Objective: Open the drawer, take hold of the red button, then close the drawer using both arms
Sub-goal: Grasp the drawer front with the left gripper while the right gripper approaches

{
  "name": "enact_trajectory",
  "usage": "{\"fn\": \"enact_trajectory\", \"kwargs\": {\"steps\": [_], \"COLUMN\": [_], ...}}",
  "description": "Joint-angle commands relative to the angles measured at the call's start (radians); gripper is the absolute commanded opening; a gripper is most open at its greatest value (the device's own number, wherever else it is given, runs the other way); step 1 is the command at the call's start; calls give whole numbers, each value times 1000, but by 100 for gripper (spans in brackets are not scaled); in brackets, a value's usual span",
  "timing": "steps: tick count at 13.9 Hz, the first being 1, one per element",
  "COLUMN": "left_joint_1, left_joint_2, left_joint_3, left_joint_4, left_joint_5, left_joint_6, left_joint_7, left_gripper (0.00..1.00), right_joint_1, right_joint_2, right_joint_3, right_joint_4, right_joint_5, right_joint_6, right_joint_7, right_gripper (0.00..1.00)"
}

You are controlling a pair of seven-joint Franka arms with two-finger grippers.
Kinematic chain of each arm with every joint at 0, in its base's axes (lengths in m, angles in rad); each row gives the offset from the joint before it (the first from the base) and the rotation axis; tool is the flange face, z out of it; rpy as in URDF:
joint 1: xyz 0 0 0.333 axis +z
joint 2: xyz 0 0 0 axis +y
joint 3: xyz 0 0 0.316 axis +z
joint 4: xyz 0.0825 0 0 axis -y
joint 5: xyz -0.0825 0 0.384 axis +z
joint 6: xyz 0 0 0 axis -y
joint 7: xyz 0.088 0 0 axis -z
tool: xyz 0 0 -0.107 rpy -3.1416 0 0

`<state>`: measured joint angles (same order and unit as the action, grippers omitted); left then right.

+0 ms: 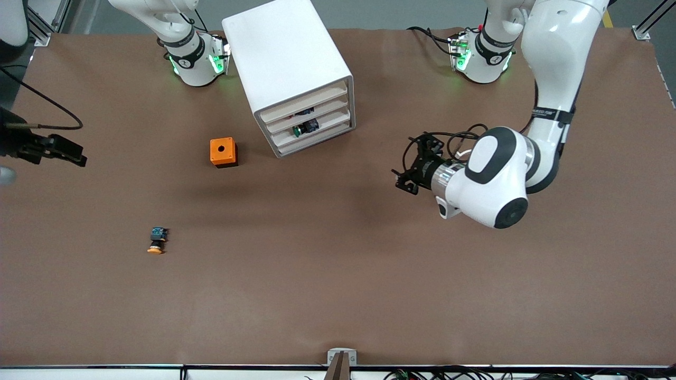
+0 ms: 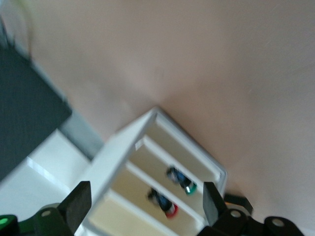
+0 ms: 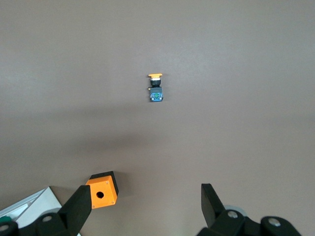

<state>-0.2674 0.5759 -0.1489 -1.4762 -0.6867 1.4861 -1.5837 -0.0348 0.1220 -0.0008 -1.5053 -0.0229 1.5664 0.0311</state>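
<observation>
The white cabinet (image 1: 285, 53) stands between the arm bases, its three drawers all pushed in. The middle drawer (image 1: 280, 112) holds the red-capped button (image 1: 305, 112), seen through its low front. The left wrist view also shows this button (image 2: 166, 205) lying in its drawer (image 2: 138, 189). My left gripper (image 1: 404, 179) is open and empty in the air, facing the drawer fronts from toward the left arm's end of the table. My right gripper (image 1: 71, 152) is open and empty, over the right arm's end of the table.
A green-capped button (image 1: 299, 129) lies in the bottom drawer, also seen in the left wrist view (image 2: 181, 181). A small orange box (image 1: 223, 152) with a round hole stands beside the cabinet. An orange-yellow-capped button (image 1: 157, 241) lies on the brown table, nearer the front camera.
</observation>
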Motion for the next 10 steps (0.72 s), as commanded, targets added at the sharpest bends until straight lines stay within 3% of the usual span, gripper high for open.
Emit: {"fn": "enact_trajectory", "kwargs": {"steps": [1, 4, 7, 10], "left_joint_1": [-4, -68, -140, -162], "left_joint_2": [45, 97, 128, 183], "left_joint_3": [6, 6, 6, 6], "left_joint_4": [19, 16, 20, 22], "left_joint_5": [-128, -227, -241, -266], "left_joint_6": [-13, -13, -12, -12], "left_joint_7": [-172, -298, -445, -596], "left_gripper": [100, 98, 97, 82], "right_joint_1": [-2, 42, 61, 64], "right_joint_2": [53, 103, 131, 171], "right_joint_3": [8, 15, 30, 38], "right_joint_4": [17, 14, 11, 10], "right_joint_5": [-2, 0, 9, 105], "right_joint_6": [38, 35, 27, 27], "right_joint_7": [16, 165, 291, 421], "right_gripper": [96, 98, 98, 99]}}
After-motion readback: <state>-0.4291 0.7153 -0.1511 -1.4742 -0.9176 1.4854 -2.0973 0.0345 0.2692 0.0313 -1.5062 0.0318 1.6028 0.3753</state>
